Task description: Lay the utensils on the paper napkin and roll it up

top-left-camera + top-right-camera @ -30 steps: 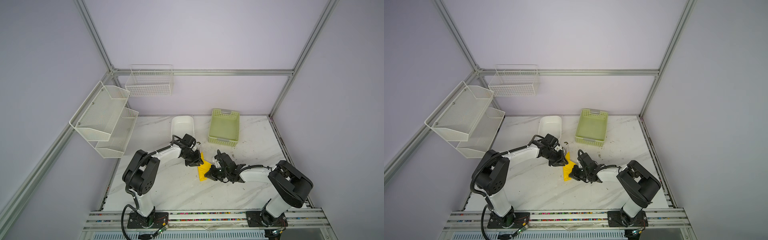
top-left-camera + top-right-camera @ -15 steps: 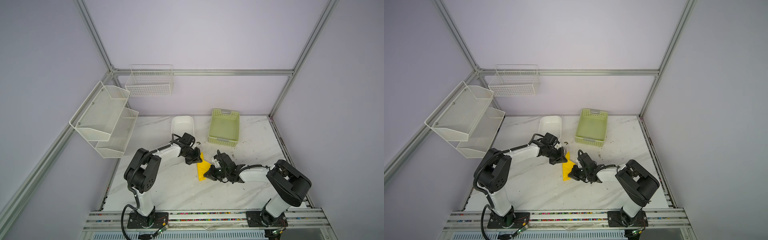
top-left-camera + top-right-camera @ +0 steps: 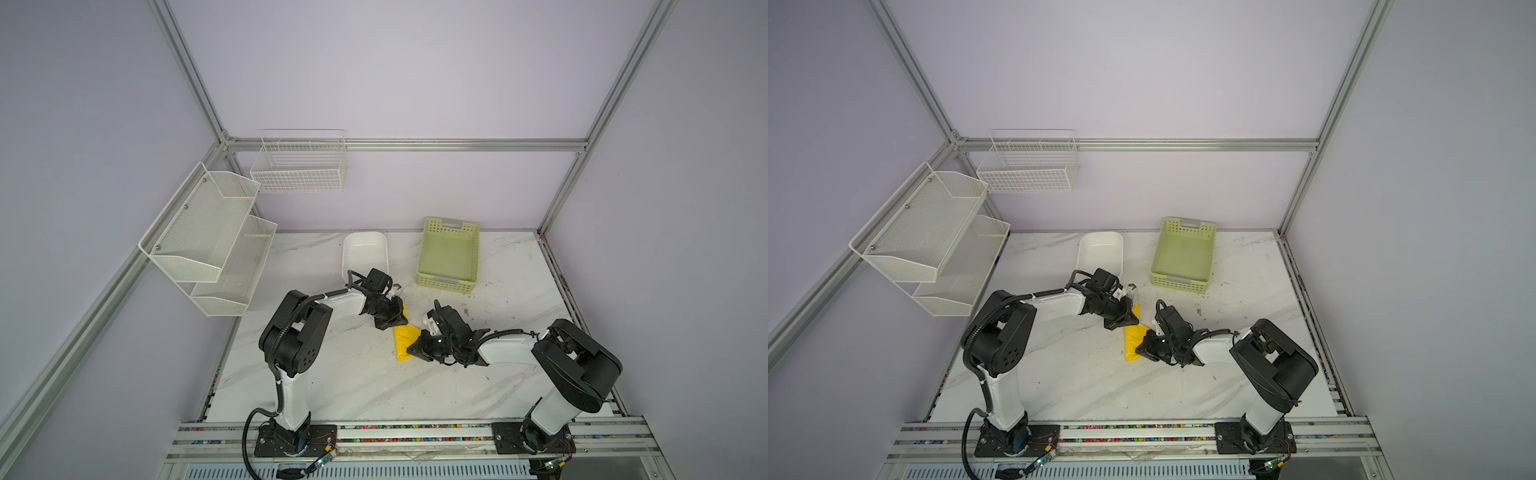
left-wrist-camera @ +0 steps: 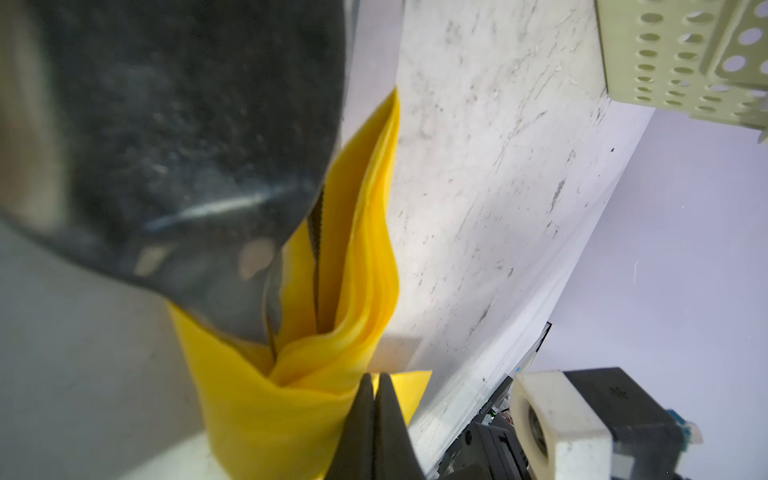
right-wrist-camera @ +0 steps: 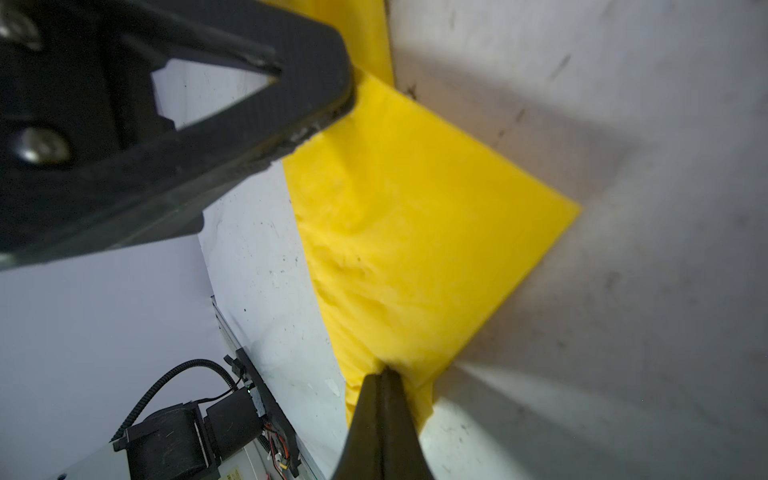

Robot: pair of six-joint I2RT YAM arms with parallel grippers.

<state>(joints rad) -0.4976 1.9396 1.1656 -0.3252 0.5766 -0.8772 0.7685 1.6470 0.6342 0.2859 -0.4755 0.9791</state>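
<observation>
The yellow paper napkin (image 3: 404,338) (image 3: 1133,341) lies folded over at the table's middle in both top views. In the left wrist view a slim dark utensil handle (image 4: 316,237) shows inside the fold of the napkin (image 4: 365,232), and a dark shiny blurred shape (image 4: 187,145) sticks out of it close to the lens. My left gripper (image 3: 397,323) (image 4: 376,384) is shut on the napkin's far end. My right gripper (image 3: 417,348) (image 5: 384,374) is shut on its near edge. The rest of the utensils is hidden.
A pale green perforated basket (image 3: 449,253) and a white bin (image 3: 365,253) stand behind the arms. White mesh shelves (image 3: 208,237) hang on the left wall and a wire basket (image 3: 299,166) on the back wall. Dark specks dot the marble table (image 3: 332,374).
My left gripper has closed on the napkin's far end and shifted slightly. The right gripper keeps its hold on the near edge.
</observation>
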